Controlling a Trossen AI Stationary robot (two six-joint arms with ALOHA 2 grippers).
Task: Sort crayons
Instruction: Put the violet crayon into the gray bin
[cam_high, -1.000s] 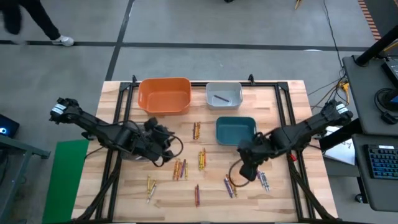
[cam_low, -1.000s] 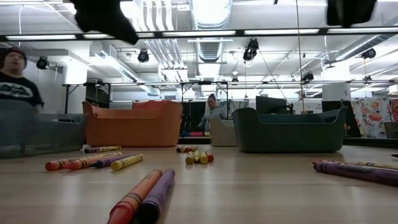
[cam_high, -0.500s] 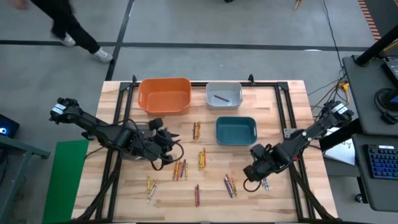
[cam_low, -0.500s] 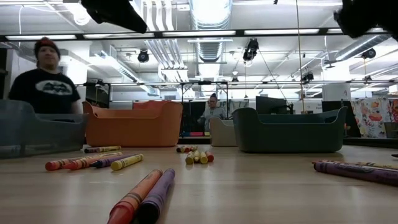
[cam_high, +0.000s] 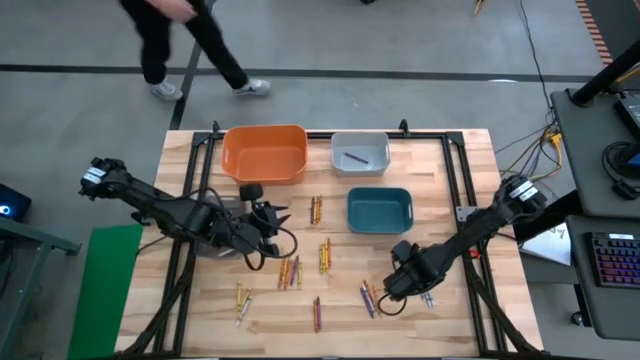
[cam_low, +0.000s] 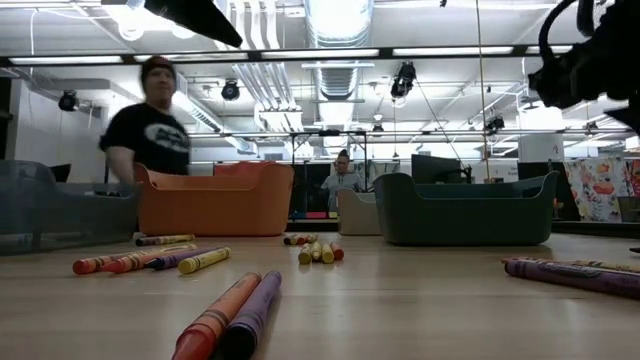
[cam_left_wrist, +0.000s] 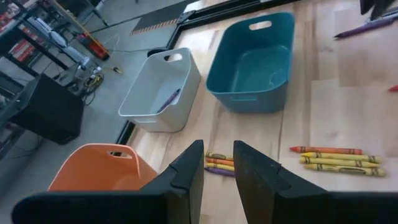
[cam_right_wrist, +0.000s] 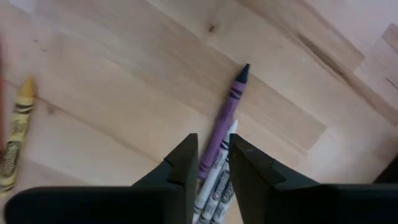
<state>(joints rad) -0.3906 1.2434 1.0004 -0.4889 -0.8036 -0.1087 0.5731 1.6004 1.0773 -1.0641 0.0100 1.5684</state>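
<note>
Crayons lie on the wooden table in small groups: one (cam_high: 316, 208) by the teal bin (cam_high: 380, 210), others mid-table (cam_high: 325, 255) (cam_high: 290, 270), more toward the near edge (cam_high: 240, 298) (cam_high: 317, 313). My right gripper (cam_high: 392, 288) points down over the near-right group (cam_high: 368, 297). It is open by a narrow gap (cam_right_wrist: 211, 146), with a purple crayon (cam_right_wrist: 225, 115) running between its fingers and white ones beside it; whether it touches them I cannot tell. My left gripper (cam_high: 278, 222) hangs above the table left of centre, open by a narrow gap (cam_left_wrist: 217, 149) with nothing in it.
The orange bin (cam_high: 264, 153) and the grey bin (cam_high: 359, 153), which holds one crayon, stand along the far edge. A yellow crayon (cam_right_wrist: 15, 134) lies near my right gripper. More crayons (cam_high: 425, 292) lie to its right. A person (cam_low: 150, 120) walks past beyond the far edge.
My right gripper has come down toward the near-right group of crayons and shifted toward the near edge, rolling its wrist as it sank. My left gripper has rolled about its own axis while staying in place. The person has walked along the far side toward the right.
</note>
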